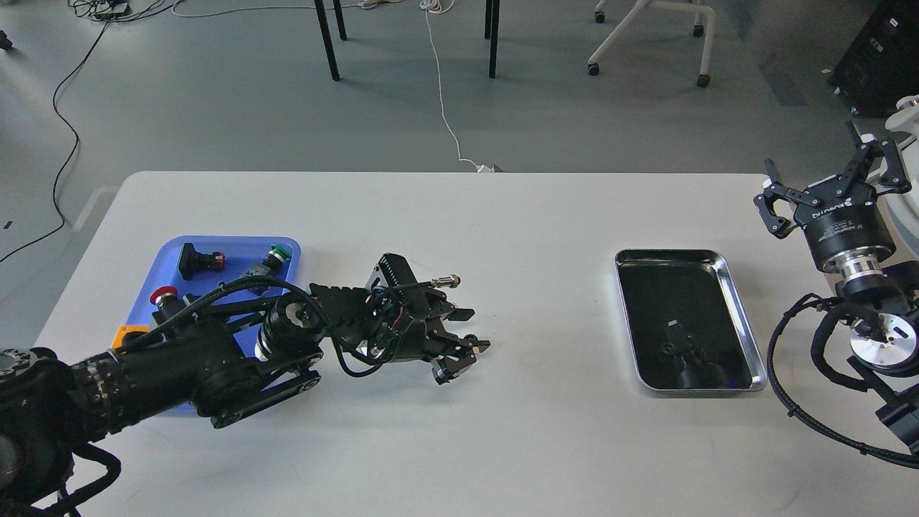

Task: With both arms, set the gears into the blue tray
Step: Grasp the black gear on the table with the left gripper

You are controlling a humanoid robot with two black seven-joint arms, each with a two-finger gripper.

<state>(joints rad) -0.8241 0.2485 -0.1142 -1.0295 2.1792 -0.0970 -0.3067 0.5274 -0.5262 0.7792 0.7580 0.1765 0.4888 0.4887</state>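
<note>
A small black gear (470, 339) sat between the fingertips of the left gripper (467, 352), whose jaws were about half open around it, low over the white surface (502, 431) near its middle. A second gear could not be made out with certainty. The left arm (215, 366) reached in from the near left, passing over the blue tray (169, 251), which lay at the left of the surface and held a green-capped push-button (278, 253), a red-capped push-button (164, 294) and a black switch (197, 260). Well to the right lay a shiny silver tray (739, 316) with nothing in it. At the far right the right gripper (826, 183) was raised, its jaws spread wide and holding nothing.
</note>
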